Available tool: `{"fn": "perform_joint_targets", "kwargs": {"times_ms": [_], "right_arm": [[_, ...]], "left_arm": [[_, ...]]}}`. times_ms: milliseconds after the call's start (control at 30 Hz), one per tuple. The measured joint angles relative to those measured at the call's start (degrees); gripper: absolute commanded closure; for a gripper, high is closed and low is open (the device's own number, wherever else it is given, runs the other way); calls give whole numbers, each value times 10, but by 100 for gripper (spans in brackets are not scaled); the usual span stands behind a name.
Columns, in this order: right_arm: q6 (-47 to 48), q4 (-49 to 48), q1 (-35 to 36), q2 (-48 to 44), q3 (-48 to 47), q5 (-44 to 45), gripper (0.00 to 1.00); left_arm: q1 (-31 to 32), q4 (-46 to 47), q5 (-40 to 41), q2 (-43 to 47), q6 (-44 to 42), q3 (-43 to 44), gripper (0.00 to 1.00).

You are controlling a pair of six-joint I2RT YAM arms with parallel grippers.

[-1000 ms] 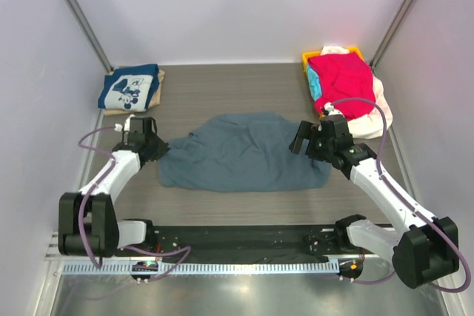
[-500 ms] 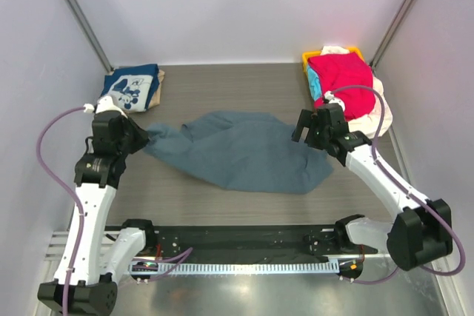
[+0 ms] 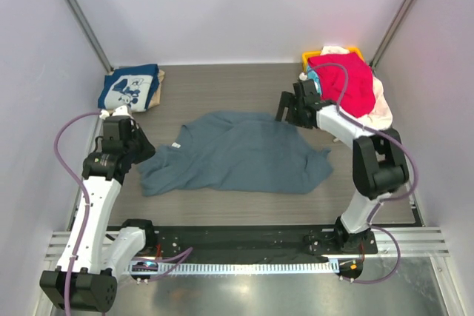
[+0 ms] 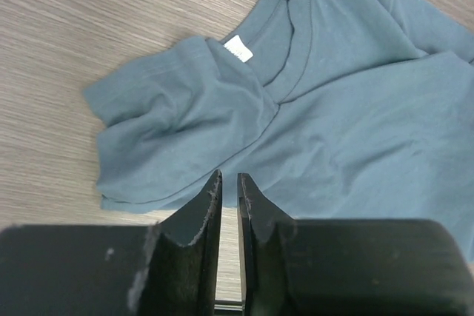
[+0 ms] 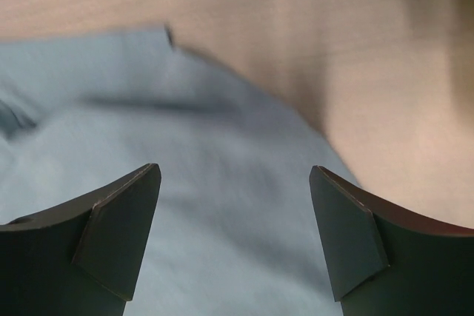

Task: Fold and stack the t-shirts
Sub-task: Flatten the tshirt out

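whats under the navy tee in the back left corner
A tan tee lies under the navy tee; only its right and near edges show. The rest of it, and anything beneath, is covered.

A grey wood-grain surface [image 3: 222, 86] is seen. A blue-grey tee [image 3: 237, 155] is spread in its middle, wrinkled, with the collar toward the left. In the far left corner a folded tan tee [image 3: 159, 88] is laid, mostly covered by a folded navy tee [image 3: 127, 88]. A yellow basket [image 3: 309, 56] is placed in the far right corner.
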State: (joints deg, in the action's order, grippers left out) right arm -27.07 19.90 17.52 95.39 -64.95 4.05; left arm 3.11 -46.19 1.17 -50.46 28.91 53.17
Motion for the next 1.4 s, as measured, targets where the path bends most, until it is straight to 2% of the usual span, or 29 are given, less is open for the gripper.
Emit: {"fn": "perform_joint_targets", "kwargs": {"times_ms": [67, 100, 200, 333, 367, 467, 533, 600, 633, 767, 800, 833, 867, 1133, 1333, 1367, 1400], "right_arm": [[2, -9, 0, 58, -52, -8, 13], [2, -9, 0, 79, -73, -10, 13], [6, -9, 0, 150, -143, -15, 20], [14, 7, 1, 223, -223, -14, 30], [15, 10, 1, 232, -231, -11, 36], [16, 27, 6, 238, -229, -6, 43], [16, 30, 10, 238, -224, -6, 44], [19, 29, 13, 239, -217, -8, 52], [21, 28, 14, 242, -216, -8, 60], [33, 20, 16, 251, -217, -10, 75], [35, 19, 16, 253, -219, -10, 81], [38, 16, 16, 255, -221, -12, 95], [44, 15, 16, 258, -224, -12, 99], [50, 20, 15, 249, -228, -3, 99], [57, 24, 15, 140, -204, 12, 99], [58, 22, 15, 120, -203, 14, 94], [58, 17, 15, 102, -203, 16, 78]], "left_arm": [[0, -1, 7, 0, -2, 0, 63], [0, -2, 12, 0, -2, 0, 49], [0, -7, 23, -2, 0, 0, 39], [0, -12, 30, -4, 2, 0, 37], [0, -13, 31, -4, 2, 0, 37], [0, -13, 35, -4, 2, 0, 36], [0, -13, 37, -4, 2, 0, 36], [-1, -13, 37, -5, 2, 0, 36], [-2, -13, 37, -6, 2, 0, 36], [-4, -13, 37, -17, 2, 0, 36], [-4, -13, 37, -20, 2, 0, 36], [-5, -13, 37, -22, 2, 0, 36], [-6, -13, 37, -23, 2, 0, 36], [-15, -13, 37, -27, 2, 0, 38], [-23, -13, 34, -42, 2, 0, 40], [-24, -13, 33, -42, 2, 0, 40], [-24, -13, 33, -42, 2, 0, 40]]}}
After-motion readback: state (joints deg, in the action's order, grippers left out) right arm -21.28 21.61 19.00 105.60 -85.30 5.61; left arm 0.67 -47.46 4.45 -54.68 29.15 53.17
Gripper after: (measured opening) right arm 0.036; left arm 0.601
